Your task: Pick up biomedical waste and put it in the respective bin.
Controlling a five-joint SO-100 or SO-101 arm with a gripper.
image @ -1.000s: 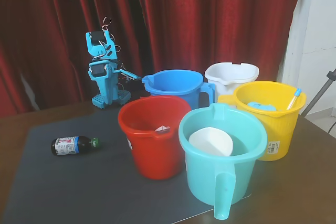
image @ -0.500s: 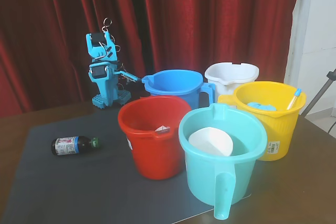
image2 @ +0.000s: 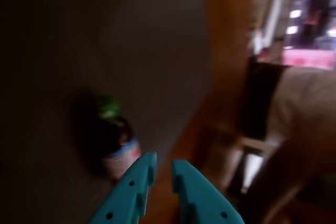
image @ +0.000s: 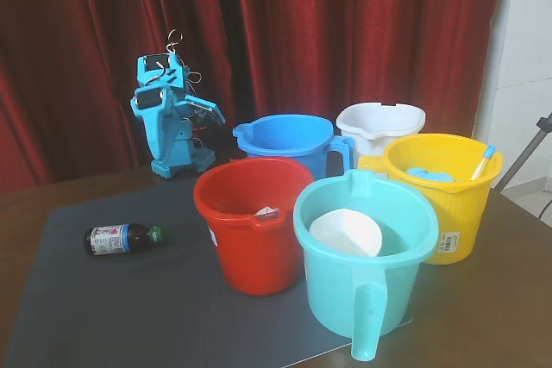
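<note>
The biomedical waste, a small dark bottle (image: 123,240) with a white, red and blue label and a green cap, lies on its side on the grey mat at the left. The royal-blue bucket (image: 289,139) stands upright behind the red bucket. My teal arm is folded at the back left, with the gripper (image: 203,109) far from the bottle. In the blurred wrist view the gripper (image2: 164,160) holds nothing, its jaws almost together. The bottle (image2: 113,137) shows just above and left of the fingertips.
A red bucket (image: 251,221), a lighter teal bucket (image: 366,252) holding a white piece, a yellow bucket (image: 442,196) and a white bucket (image: 380,123) crowd the middle and right. The grey mat (image: 95,308) covers the wooden table. Red curtains hang behind.
</note>
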